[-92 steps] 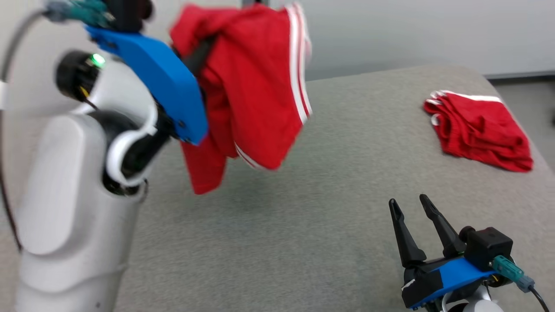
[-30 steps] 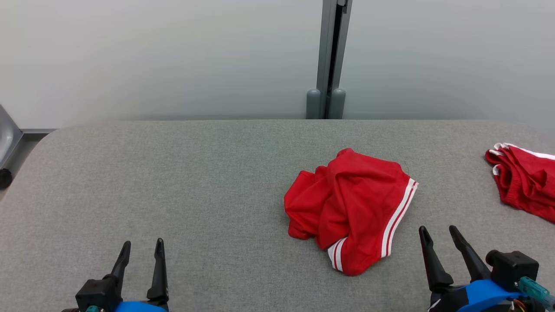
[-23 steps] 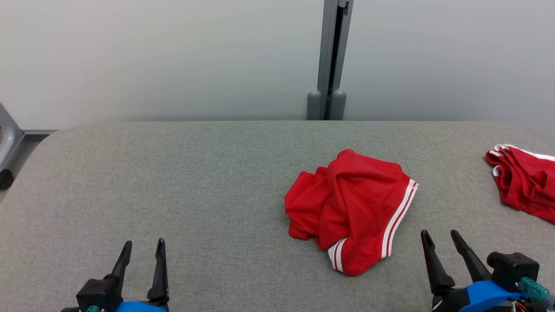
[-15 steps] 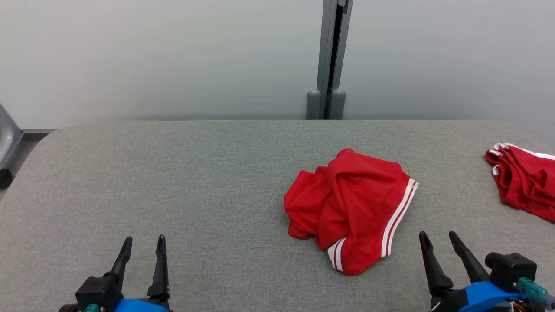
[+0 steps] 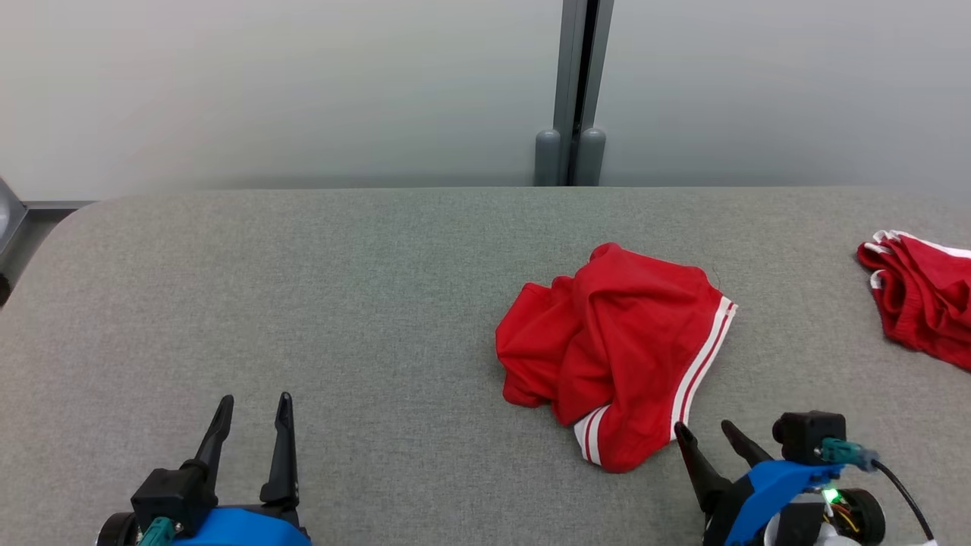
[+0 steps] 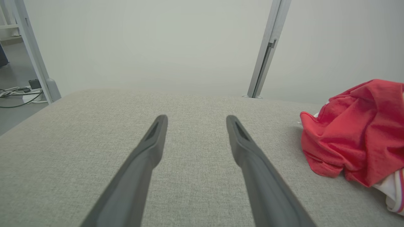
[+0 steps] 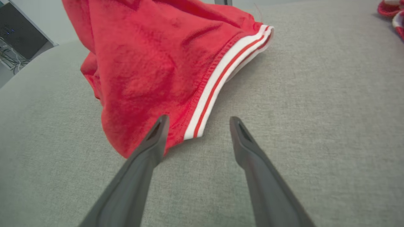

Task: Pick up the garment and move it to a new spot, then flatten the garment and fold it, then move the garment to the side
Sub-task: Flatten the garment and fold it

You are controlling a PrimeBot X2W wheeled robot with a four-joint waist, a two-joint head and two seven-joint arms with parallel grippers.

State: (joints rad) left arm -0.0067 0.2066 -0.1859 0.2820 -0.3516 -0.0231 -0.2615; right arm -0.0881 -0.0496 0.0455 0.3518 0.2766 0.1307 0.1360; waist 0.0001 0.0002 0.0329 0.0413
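The garment [image 5: 614, 349], red shorts with white side stripes, lies crumpled on the grey table [image 5: 341, 303], right of centre. My right gripper [image 5: 705, 431] is open just off its near right corner, close to the striped hem. In the right wrist view the garment [image 7: 151, 69] lies ahead of the gripper [image 7: 197, 121], whose left fingertip overlaps the red edge. My left gripper [image 5: 254, 402] stands open at the lower left, well away from the cloth. From the left wrist, that gripper [image 6: 195, 118] points over bare table, with the garment [image 6: 356, 129] off to its right.
A second red garment [image 5: 922, 307] with white trim lies at the table's far right edge, and it also appears in the right wrist view [image 7: 393, 12]. A grey post [image 5: 573, 91] rises against the pale wall behind the table. Cables lie on the floor [image 6: 19, 93] to the left.
The left gripper has let go of the garment, which now lies on the table. In the last half second my right gripper moved left and forward toward the striped hem; the head camera tipped slightly.
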